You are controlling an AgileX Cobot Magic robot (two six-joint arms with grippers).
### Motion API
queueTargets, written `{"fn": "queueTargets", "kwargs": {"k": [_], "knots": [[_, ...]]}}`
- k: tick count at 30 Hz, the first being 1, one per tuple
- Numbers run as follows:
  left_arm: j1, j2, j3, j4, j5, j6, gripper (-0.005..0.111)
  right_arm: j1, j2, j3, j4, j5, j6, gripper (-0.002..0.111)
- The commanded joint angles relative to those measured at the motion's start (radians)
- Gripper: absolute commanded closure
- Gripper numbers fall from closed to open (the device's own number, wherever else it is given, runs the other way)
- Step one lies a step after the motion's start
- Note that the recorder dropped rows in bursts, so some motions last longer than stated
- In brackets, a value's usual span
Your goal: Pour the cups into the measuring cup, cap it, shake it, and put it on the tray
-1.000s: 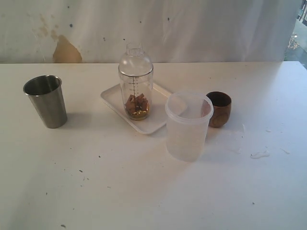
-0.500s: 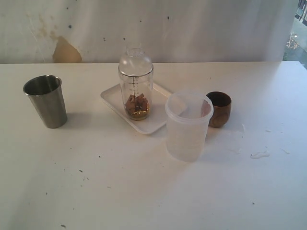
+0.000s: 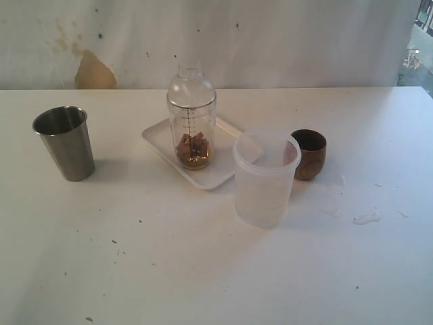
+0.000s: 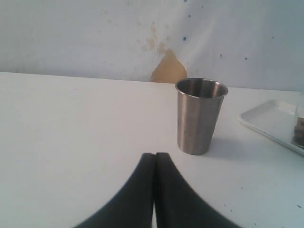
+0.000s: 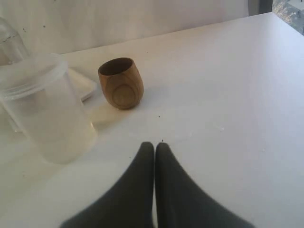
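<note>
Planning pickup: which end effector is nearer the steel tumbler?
Left. The left end effector faces the steel tumbler nearby; the right end effector, far off, faces the wooden cup.

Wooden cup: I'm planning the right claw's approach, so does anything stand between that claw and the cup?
Nothing visible does. In the right wrist view only bare table lies between the shut right claw and the wooden cup. The frosted tub stands to one side of the cup, off that line.

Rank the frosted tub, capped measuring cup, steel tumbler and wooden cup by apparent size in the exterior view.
1-2. Frosted tub and capped measuring cup: unsure; the tub is wider but nearer, the measuring cup taller.
3. Steel tumbler.
4. Wooden cup.
</note>
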Motion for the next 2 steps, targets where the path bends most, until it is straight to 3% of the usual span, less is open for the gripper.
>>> {"fn": "queueTargets", "kwargs": {"k": [1, 2], "knots": [[0.004, -0.005, 0.005, -0.006, 0.001, 0.001, 0.107, 0.004, -0.005, 0.006, 0.001, -0.01, 0.002, 0.108], [0.004, -0.005, 0.005, -0.006, 0.001, 0.001, 0.107, 0.004, -0.005, 0.006, 0.001, -0.01, 0.002, 0.108]]}}
